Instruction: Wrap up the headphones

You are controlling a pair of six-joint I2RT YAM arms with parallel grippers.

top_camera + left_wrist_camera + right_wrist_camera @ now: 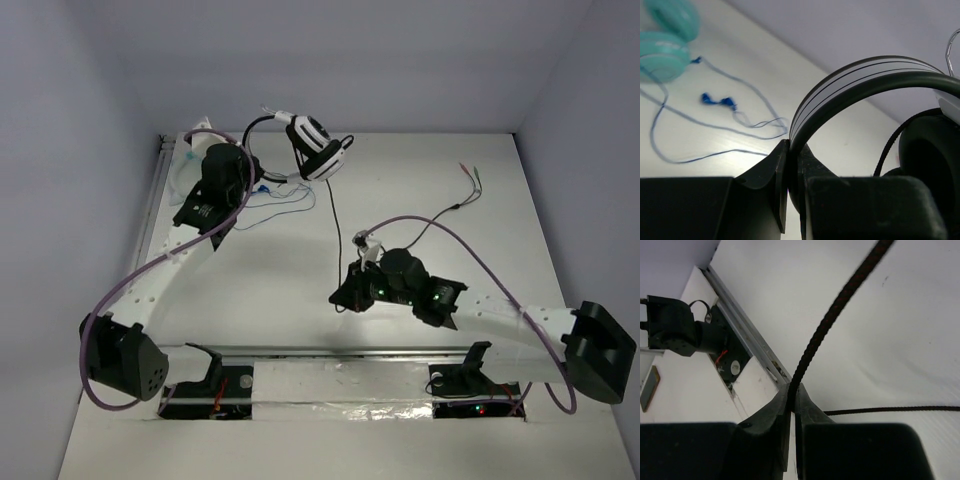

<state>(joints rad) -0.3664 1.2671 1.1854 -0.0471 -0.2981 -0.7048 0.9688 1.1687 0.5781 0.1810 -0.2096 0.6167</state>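
Note:
The headphones with white band and black-and-white striped cups are held up at the back of the table. My left gripper is shut on the band; in the left wrist view the band arches out from between the jaws of my left gripper, with a black ear pad at the right. The thin black cable hangs from the cups down to my right gripper, which is shut on it. In the right wrist view the cable rises taut from my right gripper.
Teal-cupped headphones with a thin blue cable lie at the back left beside my left arm. The black cable's far end with coloured plugs trails at the right. A metal rail runs along the near edge.

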